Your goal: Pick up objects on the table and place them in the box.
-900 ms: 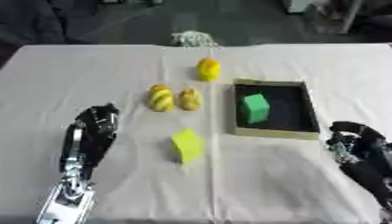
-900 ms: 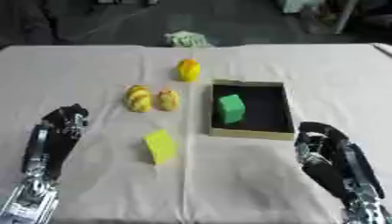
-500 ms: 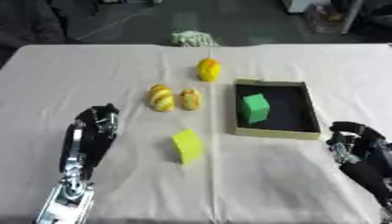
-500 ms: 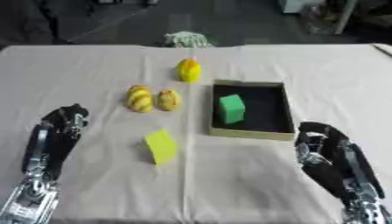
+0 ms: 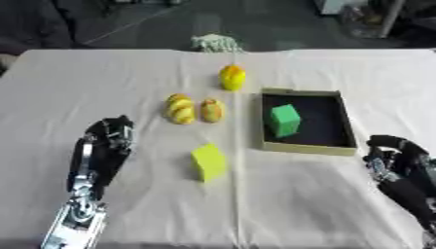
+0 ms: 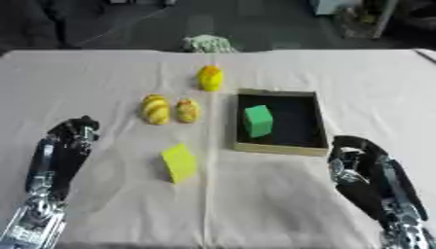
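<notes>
left hand (image 5: 109, 141) low, right hand (image 6: 357, 160) low, both idle

The box (image 5: 307, 145) sits right of centre — shallow, tan-walled, dark inside, open on top. In it, against the left wall, a green block (image 5: 284, 120) stands tilted. Just left of the box, two yellow-and-orange rounded pieces lie side by side: the larger one (image 5: 180, 108) and the smaller one (image 5: 212, 110), close but whether touching is unclear. Farther back, a yellow rounded object (image 5: 231, 77) stands alone. Nearer — a yellow-green block (image 5: 208, 162), tipped on the cloth.
</notes>
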Robot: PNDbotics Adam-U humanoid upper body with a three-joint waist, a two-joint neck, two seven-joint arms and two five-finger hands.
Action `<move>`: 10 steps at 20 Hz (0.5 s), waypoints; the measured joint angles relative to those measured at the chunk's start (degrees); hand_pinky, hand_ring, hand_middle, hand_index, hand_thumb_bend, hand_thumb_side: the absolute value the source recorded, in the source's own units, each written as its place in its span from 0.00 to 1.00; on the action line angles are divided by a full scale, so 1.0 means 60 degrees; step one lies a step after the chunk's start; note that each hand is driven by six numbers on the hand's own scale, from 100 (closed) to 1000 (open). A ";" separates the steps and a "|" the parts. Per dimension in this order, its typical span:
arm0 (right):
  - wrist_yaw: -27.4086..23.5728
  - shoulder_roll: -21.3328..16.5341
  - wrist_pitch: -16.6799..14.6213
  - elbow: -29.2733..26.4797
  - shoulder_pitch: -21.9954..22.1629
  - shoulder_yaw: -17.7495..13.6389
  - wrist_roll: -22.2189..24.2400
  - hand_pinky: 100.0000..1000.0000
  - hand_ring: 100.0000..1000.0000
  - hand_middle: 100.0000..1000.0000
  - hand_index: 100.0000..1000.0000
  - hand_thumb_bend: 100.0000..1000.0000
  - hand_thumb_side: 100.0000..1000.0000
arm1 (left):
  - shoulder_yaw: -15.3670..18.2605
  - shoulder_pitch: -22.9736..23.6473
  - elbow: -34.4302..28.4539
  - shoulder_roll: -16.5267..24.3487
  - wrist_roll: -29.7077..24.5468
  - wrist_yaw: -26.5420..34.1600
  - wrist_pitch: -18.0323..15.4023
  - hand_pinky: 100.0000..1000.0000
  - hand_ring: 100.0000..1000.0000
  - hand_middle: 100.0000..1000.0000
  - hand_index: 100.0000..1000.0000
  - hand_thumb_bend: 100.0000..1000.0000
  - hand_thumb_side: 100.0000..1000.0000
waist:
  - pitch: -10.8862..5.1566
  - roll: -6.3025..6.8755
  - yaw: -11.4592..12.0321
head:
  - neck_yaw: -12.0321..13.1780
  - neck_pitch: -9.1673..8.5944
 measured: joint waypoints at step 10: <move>0.0002 -0.0001 0.0004 0.0001 -0.0002 -0.0004 -0.0006 0.57 0.58 0.65 0.72 0.00 0.19 | -0.0126 -0.0358 -0.1360 0.2690 -0.1350 -0.1253 0.0307 0.72 0.74 0.63 0.68 0.00 0.39 | -0.0042 0.0163 -0.0134 | -0.0039 0.0000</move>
